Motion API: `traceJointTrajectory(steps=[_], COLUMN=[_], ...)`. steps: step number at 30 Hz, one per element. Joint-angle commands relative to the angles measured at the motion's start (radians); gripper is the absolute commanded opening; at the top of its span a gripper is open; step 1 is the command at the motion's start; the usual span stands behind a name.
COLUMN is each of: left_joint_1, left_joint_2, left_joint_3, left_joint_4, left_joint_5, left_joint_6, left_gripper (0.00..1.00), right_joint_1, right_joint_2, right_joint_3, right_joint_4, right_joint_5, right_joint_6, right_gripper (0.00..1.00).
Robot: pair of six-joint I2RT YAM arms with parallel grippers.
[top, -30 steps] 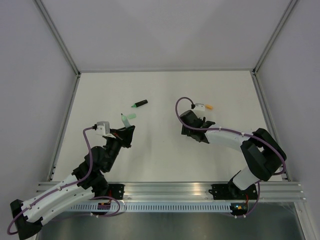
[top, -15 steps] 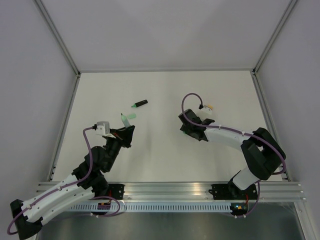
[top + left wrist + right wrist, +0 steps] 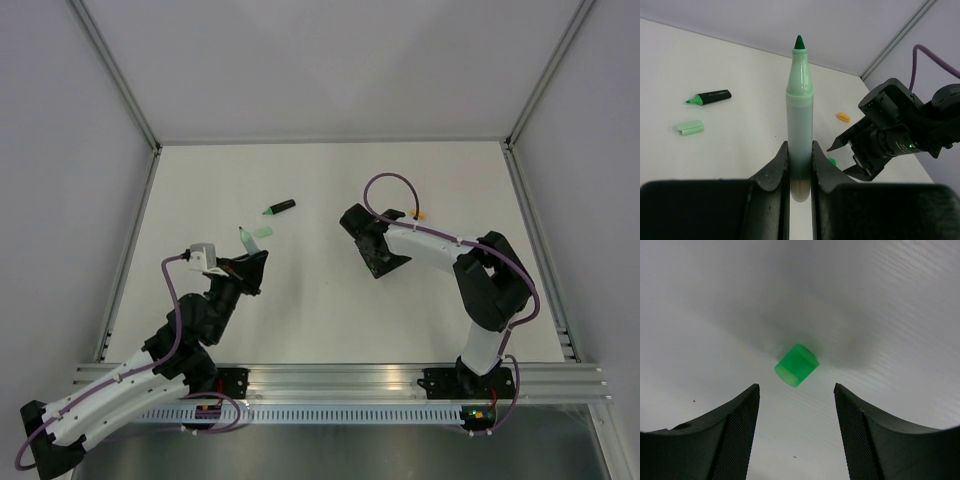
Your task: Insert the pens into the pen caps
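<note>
Two grippers busy. The left gripper (image 3: 799, 152) pinches the pale green pen (image 3: 799, 95) low on its barrel, tip pointing up and away, over the left half of the worktop. The right gripper (image 3: 796, 394) hangs over the middle of the worktop, fingers spread wide. A bright green cap (image 3: 796, 365) lies on its side on the surface between them, untouched. The black-barrelled highlighter (image 3: 280, 208) lies left of centre toward the far edge, with a pale green cap (image 3: 262, 231) just nearer than it. A small orange piece (image 3: 418, 214) sits toward the right edge, beyond the right arm; pen or cap, cannot tell.

Handling, my guess: the bright green cap is light, hard, smooth plastic, and round, so it likely rolls or squirts out if pinched off-centre. Best taken across its curved sides near mid-length, with the open mouth left clear. The pale green pen looks stiff and light, and the low grip leaves its tip end free for capping.
</note>
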Motion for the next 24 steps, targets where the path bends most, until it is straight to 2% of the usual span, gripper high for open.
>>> traceJointTrajectory(steps=[1, 11, 24], left_joint_1=[0.001, 0.001, 0.001], left_joint_2=[-0.019, -0.030, -0.028], left_joint_3=[0.000, -0.001, -0.001], left_joint_4=[0.011, 0.005, 0.008], left_joint_5=[-0.032, -0.032, -0.035], left_joint_6=[-0.025, -0.031, -0.029], left_gripper=[0.02, 0.02, 0.02], right_joint_1=[-0.001, -0.014, -0.083], right_joint_2=[0.010, 0.008, 0.062], right_joint_3=[-0.011, 0.032, 0.043], right_joint_4=[-0.080, -0.108, -0.054], right_joint_5=[-0.083, -0.093, -0.122], right_joint_6=[0.234, 0.331, 0.308], right_gripper=[0.68, 0.69, 0.69])
